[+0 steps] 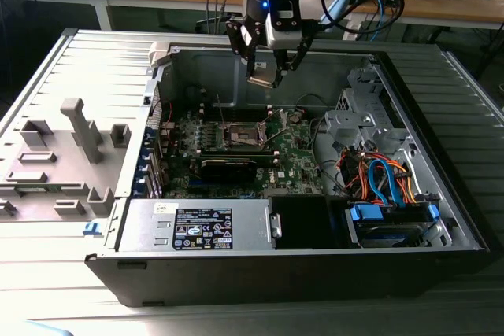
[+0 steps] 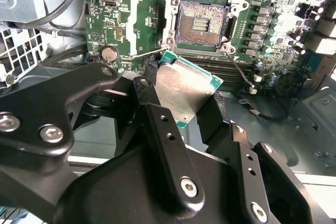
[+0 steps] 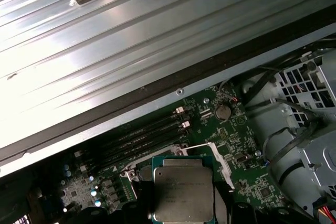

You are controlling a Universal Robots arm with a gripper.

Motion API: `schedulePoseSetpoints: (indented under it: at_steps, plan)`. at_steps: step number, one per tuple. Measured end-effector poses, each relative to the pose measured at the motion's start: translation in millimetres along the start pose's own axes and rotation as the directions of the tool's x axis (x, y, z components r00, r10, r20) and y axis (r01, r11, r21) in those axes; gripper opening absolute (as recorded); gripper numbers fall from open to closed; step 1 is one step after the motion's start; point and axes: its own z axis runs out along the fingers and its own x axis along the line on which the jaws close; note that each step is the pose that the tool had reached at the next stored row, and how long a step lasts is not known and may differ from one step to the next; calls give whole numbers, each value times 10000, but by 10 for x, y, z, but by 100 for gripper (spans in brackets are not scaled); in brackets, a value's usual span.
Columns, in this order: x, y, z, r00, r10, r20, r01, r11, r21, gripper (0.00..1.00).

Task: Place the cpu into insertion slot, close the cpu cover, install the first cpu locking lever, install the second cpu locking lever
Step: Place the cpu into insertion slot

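My gripper (image 1: 264,75) hangs over the open computer case, shut on the cpu (image 1: 262,79), a flat square chip with a silver-grey top. In the second wrist view the cpu (image 2: 185,88) sits tilted between the black fingers (image 2: 152,93), above and short of the insertion slot (image 2: 202,22). The slot's brownish pin field lies bare inside its dark frame. The cpu cover (image 2: 134,24) stands swung open beside the slot, a thin pale frame. A thin lever rod (image 2: 242,73) juts out from the slot's corner. The first wrist view looks at the cpu (image 3: 181,190) above the green board (image 3: 239,145).
In the exterior view the insertion slot (image 1: 241,134) sits mid-board, with a black card (image 1: 228,167) in front of it. The power supply (image 1: 201,226) and a drive bay with orange and blue cables (image 1: 386,182) fill the front. Case walls (image 1: 315,76) surround the board.
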Motion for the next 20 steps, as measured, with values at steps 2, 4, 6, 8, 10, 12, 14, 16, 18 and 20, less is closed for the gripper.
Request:
schedulePoseSetpoints:
  at_steps: [2,4,6,8,10,12,14,16,18,20]
  plan:
    - [0,0,1,10000,22,2,-22,10000,3,55]
    - [0,0,1,10000,58,5,-58,10000,6,55]
    - [0,0,2,10000,83,7,-83,10000,8,55]
    - [0,0,2,9999,117,9,-117,9999,11,55]
    - [0,0,3,9999,136,11,-136,9999,12,55]
    - [0,0,4,9999,171,13,-171,9999,14,55]
    - [0,0,4,9998,198,15,-198,9998,17,55]
    - [0,0,5,9998,217,17,-217,9998,18,55]
    - [0,0,5,9997,238,19,-239,9997,21,55]
    - [0,0,5,9997,258,21,-258,9997,23,55]
